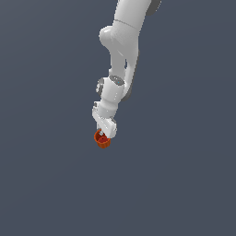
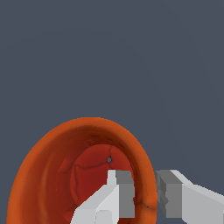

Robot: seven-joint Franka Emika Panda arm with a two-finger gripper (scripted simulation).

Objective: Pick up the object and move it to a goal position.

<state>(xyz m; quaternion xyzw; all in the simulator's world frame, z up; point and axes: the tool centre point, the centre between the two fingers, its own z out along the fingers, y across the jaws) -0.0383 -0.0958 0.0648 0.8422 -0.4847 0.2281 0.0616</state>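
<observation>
Orange-red cup [image 2: 65, 175] sits pinched at its rim by the gripper [image 2: 144, 197], one finger inside, one outside.

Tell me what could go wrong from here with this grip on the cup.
1. The gripper straddles only one side of the cup's wall, one finger inside, the other outside; such an off-centre rim pinch could let the cup swing or slip during the move.
2. A sliver of gap shows between the outer finger and the wall, so contact may be incomplete.
</observation>
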